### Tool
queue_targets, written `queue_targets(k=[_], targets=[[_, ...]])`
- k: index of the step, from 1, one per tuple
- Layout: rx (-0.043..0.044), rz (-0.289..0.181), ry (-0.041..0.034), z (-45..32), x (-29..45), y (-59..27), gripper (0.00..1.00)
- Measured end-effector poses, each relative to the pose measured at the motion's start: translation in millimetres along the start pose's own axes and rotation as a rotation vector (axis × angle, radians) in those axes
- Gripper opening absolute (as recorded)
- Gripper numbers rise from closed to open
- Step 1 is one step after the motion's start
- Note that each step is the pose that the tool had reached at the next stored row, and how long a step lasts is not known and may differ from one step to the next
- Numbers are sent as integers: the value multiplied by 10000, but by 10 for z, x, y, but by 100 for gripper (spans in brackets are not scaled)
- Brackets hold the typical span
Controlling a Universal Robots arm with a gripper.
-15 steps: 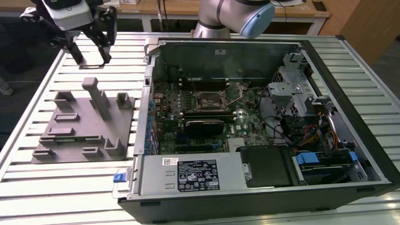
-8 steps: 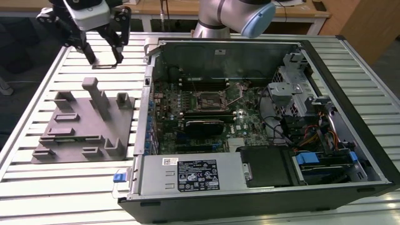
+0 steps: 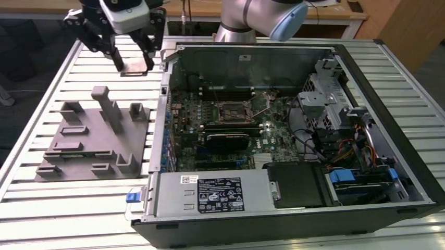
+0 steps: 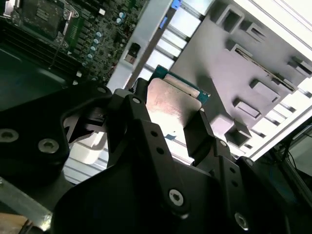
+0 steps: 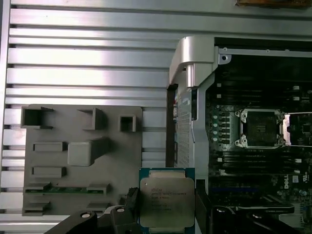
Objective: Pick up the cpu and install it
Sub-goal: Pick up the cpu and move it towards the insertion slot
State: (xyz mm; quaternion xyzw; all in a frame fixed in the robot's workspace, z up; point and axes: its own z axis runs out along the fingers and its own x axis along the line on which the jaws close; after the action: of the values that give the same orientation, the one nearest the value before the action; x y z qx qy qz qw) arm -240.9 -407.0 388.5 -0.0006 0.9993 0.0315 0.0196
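Currently the cpu (image 5: 167, 202) is being gripped flat by two opposite edges in the gripper (image 3: 134, 63), closed onto it, well apart from the open socket (image 5: 261, 127), beyond the case wall (image 5: 187, 97) from it.

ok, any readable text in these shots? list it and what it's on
"DELL" on the motherboard; all other print is too small or blurred.
cpu lid, in the gripper: printed lines, unreadable.
Black label on the power supply: unreadable.
White sticker beside it: unreadable.
White label on the case wall: unreadable.
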Motion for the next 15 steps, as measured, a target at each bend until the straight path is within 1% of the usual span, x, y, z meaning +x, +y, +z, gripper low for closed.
queue_targets(k=[9,15], targets=[[1,0,4,12,-337,-1,54],[0,0,5,23,-586,-1,54]])
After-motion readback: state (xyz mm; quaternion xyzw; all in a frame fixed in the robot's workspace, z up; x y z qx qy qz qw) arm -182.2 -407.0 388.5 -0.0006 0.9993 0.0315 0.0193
